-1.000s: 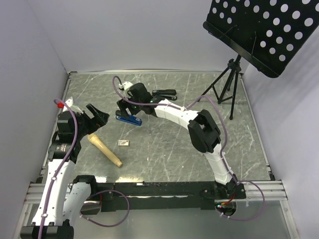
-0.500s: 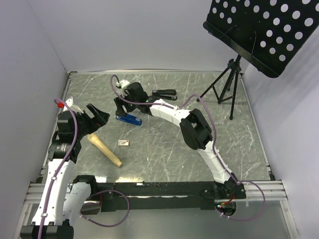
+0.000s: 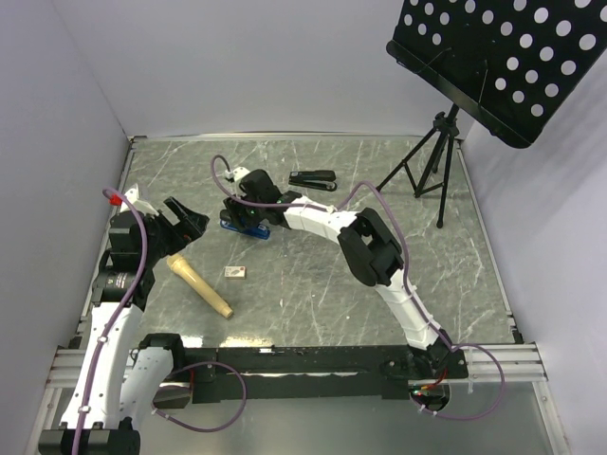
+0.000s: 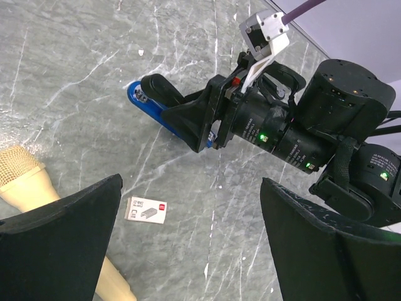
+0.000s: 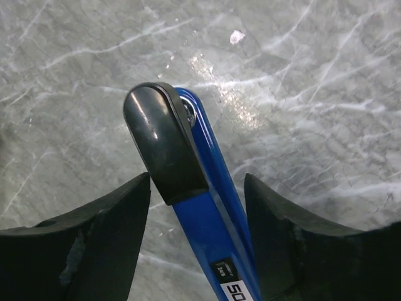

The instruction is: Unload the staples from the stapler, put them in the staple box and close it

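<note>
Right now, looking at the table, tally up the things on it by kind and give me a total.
Staplers: 2, the blue stapler and the black stapler
Staple box: 1
Tan cone-shaped handle: 1
Music stand: 1
Total: 5

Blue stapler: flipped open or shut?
Shut. The blue stapler lies flat on the table, black top down along its body; no metal rail exposed.
</note>
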`<state>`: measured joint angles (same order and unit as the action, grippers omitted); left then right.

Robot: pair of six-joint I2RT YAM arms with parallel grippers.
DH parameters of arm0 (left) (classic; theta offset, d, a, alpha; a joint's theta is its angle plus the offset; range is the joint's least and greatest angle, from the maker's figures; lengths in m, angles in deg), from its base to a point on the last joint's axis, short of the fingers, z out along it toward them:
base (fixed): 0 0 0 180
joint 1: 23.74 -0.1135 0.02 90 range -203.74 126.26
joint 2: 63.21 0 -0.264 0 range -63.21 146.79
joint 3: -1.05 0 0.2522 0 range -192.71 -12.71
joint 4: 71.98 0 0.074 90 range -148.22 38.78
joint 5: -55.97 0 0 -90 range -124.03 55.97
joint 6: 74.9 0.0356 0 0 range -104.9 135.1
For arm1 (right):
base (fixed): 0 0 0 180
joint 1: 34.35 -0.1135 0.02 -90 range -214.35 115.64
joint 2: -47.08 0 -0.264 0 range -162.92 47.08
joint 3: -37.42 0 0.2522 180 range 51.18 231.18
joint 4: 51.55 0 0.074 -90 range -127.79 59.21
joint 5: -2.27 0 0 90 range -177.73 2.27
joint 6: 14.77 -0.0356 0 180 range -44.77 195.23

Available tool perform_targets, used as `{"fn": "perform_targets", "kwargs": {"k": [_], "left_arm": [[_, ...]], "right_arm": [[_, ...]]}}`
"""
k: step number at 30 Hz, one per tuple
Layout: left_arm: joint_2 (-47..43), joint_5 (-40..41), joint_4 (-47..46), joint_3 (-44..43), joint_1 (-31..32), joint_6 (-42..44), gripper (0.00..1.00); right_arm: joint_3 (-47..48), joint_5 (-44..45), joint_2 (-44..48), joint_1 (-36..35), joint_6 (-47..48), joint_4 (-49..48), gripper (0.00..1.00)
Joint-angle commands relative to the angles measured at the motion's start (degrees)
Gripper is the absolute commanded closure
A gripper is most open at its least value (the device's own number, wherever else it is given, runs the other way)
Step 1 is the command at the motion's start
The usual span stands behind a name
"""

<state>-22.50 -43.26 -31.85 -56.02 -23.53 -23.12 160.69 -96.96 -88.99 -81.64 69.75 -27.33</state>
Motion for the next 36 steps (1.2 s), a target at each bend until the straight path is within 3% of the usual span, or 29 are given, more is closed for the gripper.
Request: {"fn": "perform_targets", "kwargs": {"k": [1,6,13,17,24,31,34,36], "left_arm": [[-0.28,-0.52,-1.94,0.24,0.06,-0.63,0.04],[-0.02,-0.08,-1.85,0.33,0.06,-1.07,0.04],[0.69,0.01,-1.58,0.50,0.06,-1.16,0.04],[2.00,-0.43,-2.38,1.21,0.14,-1.77,0.05],[7.27,-3.32,-3.07,0.24,0.06,-1.77,0.07],[13.95,-20.53,-13.86,4.02,0.14,-6.34,0.18],[18.34,-24.59,-18.00,3.94,0.14,-7.66,0.28],[21.76,-27.50,-18.72,2.36,0.67,-7.23,0.29]], "right_arm": [[0.97,1.94,0.45,-0.79,-0.06,-3.60,0.39],[-5.97,3.17,4.84,-0.96,1.08,-8.95,0.63],[-14.05,4.40,10.47,-0.96,2.49,-12.74,0.86],[-23.52,6.41,18.01,-0.88,4.33,-15.72,0.96],[-41.64,9.15,33.13,0.70,4.25,-23.00,1.00],[-53.52,3.89,47.11,1.41,1.18,-26.37,1.00],[-55.89,1.95,51.68,1.32,-0.67,-27.50,1.00],[-57.04,1.33,54.67,1.32,-1.81,-28.21,1.00]]}}
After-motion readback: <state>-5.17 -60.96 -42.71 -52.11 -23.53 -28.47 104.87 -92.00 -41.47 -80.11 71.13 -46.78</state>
